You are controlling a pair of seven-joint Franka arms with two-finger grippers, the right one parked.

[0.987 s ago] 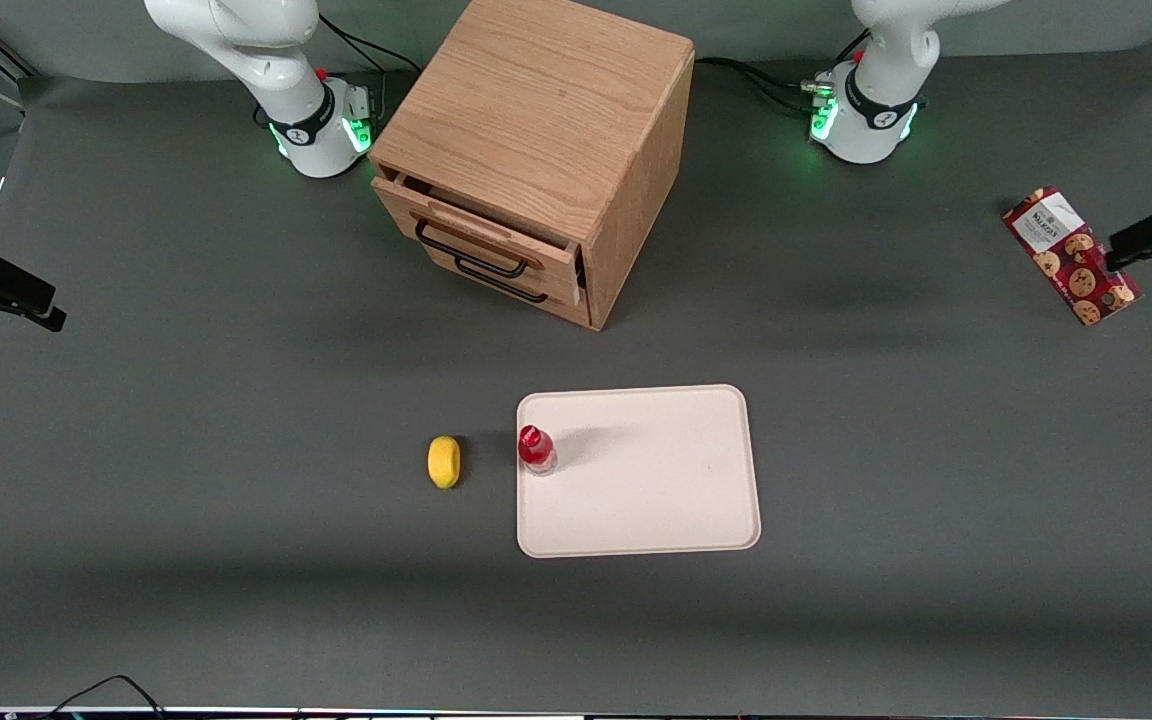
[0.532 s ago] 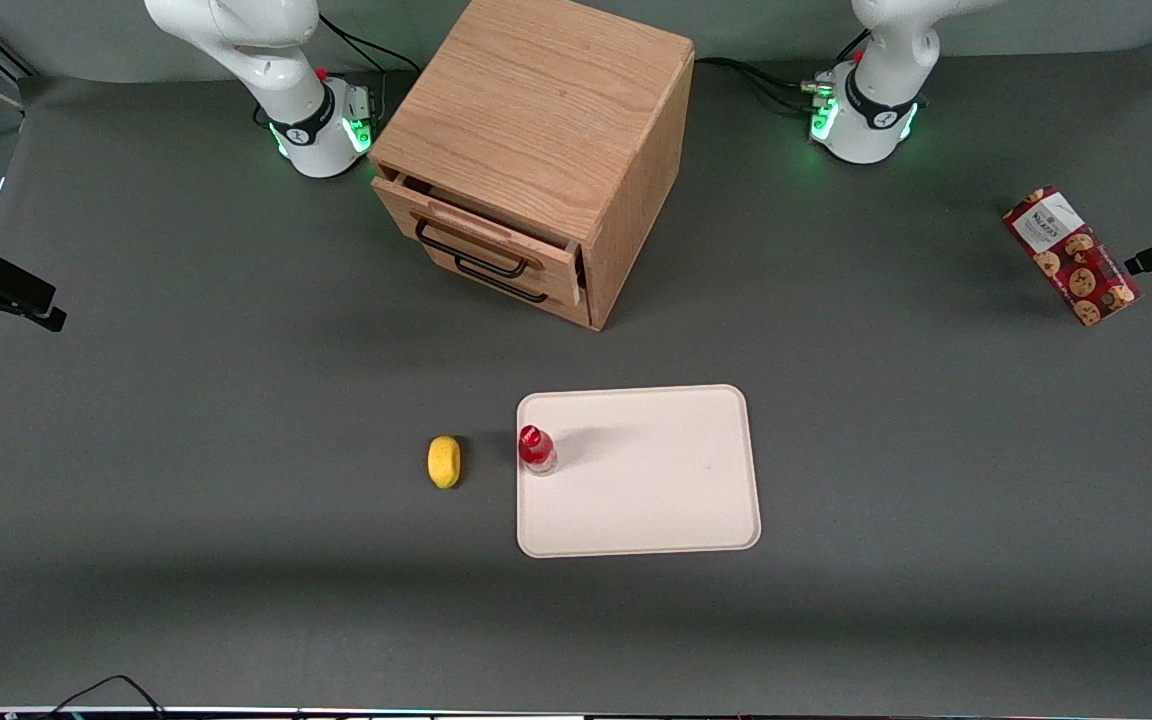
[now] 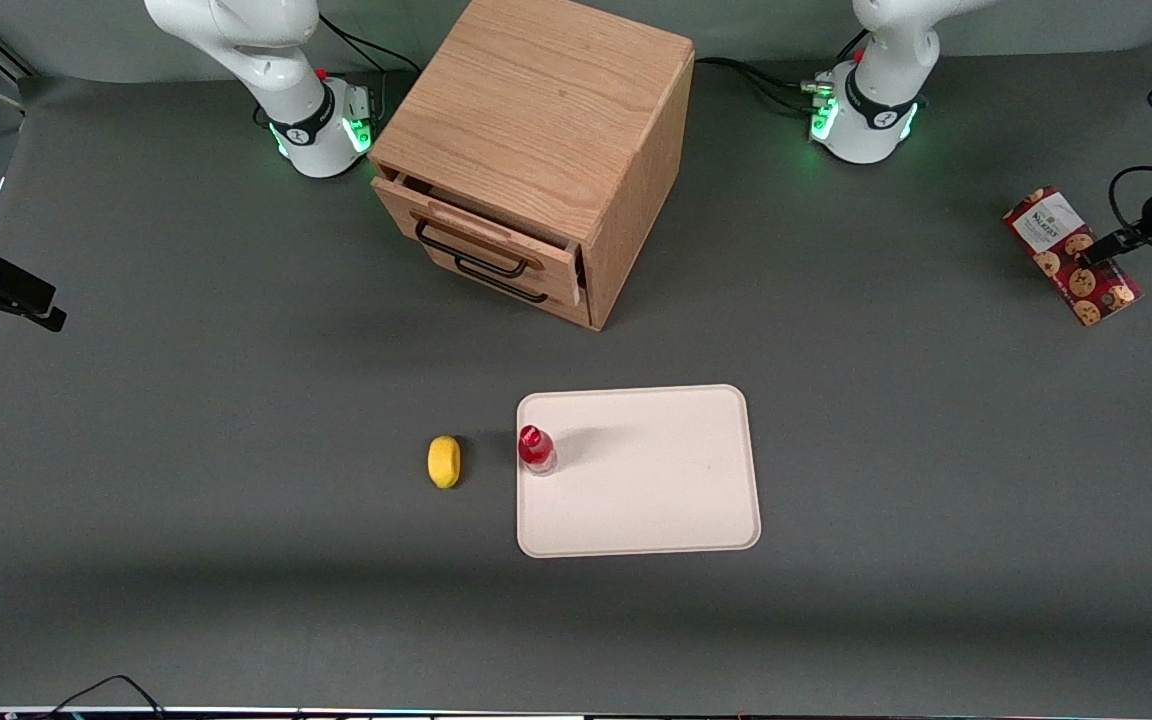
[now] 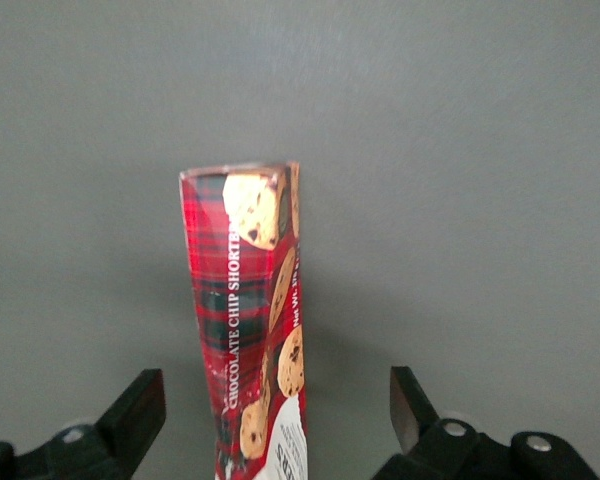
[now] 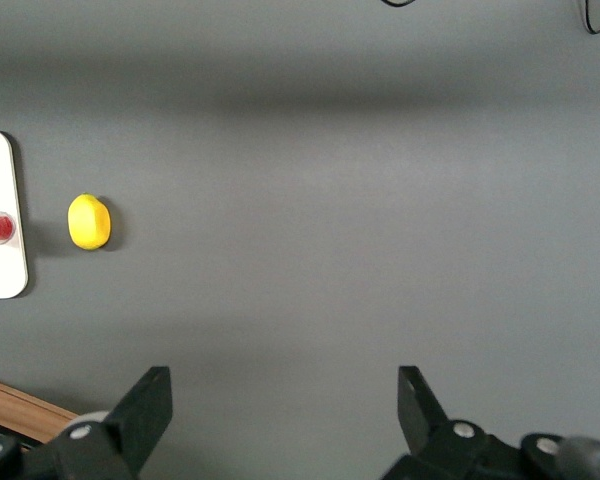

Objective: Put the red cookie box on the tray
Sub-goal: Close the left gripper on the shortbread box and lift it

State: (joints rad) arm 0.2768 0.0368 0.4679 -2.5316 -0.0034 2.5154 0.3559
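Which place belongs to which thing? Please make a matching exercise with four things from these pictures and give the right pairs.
Things:
1. red cookie box
2. small red-capped bottle
3. yellow lemon
4. gripper

Places or states:
A. on the table beside the tray, nearer the parked arm's end
B. open, one finger on each side of the carton
C. standing on the tray near its edge
D. lying on the table toward the working arm's end

Pairs: 1-D, 2-C, 3-A, 4-B
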